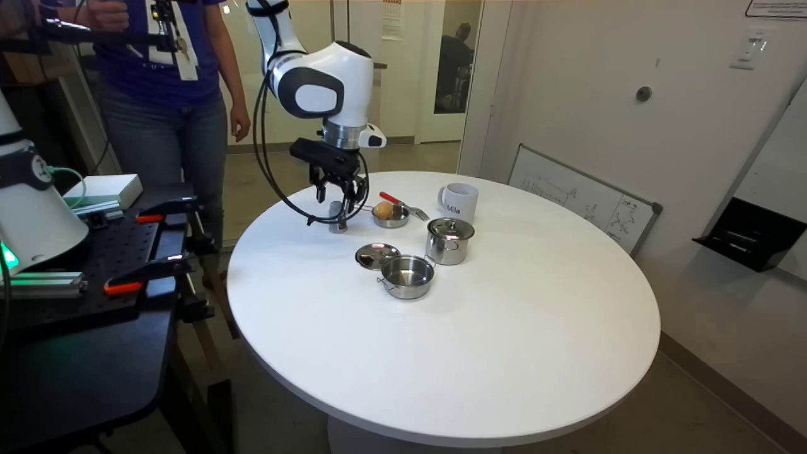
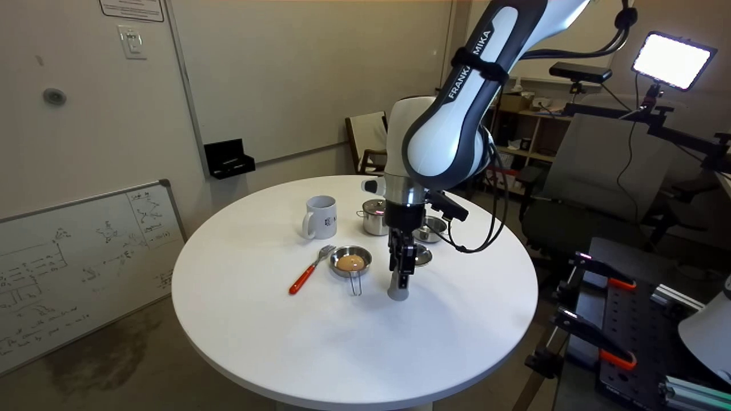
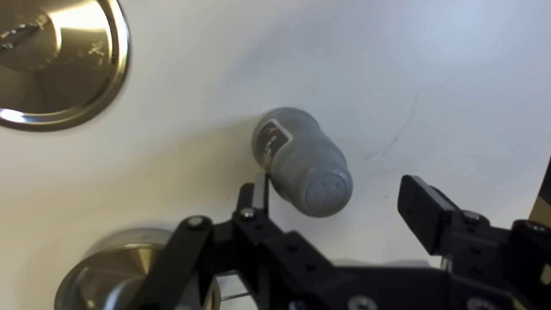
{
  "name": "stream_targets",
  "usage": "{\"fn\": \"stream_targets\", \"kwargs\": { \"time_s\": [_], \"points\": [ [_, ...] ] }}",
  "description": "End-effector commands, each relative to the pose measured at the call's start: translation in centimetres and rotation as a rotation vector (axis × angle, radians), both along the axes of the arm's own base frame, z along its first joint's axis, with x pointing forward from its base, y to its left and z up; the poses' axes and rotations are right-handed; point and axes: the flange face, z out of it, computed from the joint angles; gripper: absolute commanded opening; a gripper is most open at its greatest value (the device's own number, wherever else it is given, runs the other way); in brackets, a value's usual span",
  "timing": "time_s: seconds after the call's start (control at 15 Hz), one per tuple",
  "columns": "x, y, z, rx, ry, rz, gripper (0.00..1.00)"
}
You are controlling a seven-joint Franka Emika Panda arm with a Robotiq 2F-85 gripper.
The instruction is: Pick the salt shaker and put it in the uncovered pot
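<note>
The grey salt shaker (image 1: pixel 338 224) stands upright on the table and also shows in an exterior view (image 2: pixel 398 292). In the wrist view the shaker (image 3: pixel 297 150) has a dark label and a perforated top. My gripper (image 1: pixel 335 194) is over it, pointing down, and shows edge-on in an exterior view (image 2: pixel 403 274). In the wrist view the gripper (image 3: pixel 335 183) is open, with the shaker's top between the fingers, nearer the left one. I cannot tell whether that finger touches it. The uncovered steel pot (image 1: pixel 408 291) is partly behind the arm in an exterior view (image 2: pixel 427 236).
A loose lid (image 1: pixel 377 255) lies beside the uncovered pot and shows in the wrist view (image 3: pixel 69 64). A lidded pot (image 1: pixel 447 249), a white mug (image 1: pixel 460 200), an orange-handled fork (image 2: pixel 304 279) and a small pan (image 2: pixel 337 269) holding an egg (image 2: pixel 350 262) stand around.
</note>
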Motion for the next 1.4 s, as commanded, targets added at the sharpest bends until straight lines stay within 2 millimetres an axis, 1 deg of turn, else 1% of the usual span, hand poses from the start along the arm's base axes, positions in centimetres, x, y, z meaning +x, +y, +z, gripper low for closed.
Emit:
{"fn": "stream_targets", "kwargs": {
  "time_s": [0.0,0.13,0.27,0.53,0.73,0.93,1.07,1.2,1.33],
  "points": [
    [0.6,0.1,-0.4,0.004,-0.004,0.035,0.46],
    [0.6,0.2,-0.4,0.000,-0.004,0.045,0.31],
    [0.7,0.3,-0.2,-0.004,-0.008,0.053,0.18],
    [0.9,0.6,0.2,-0.012,-0.013,0.062,0.16],
    [0.6,0.6,2.2,-0.024,-0.020,0.057,0.16],
    [0.1,0.5,5.0,-0.049,-0.018,0.049,0.16],
    [-0.1,-0.2,6.6,-0.072,-0.002,0.026,0.16],
    [-0.2,-1.8,7.9,-0.088,0.010,-0.010,0.16],
    [-0.4,-3.9,9.0,-0.103,0.006,-0.045,0.16]
  ]
}}
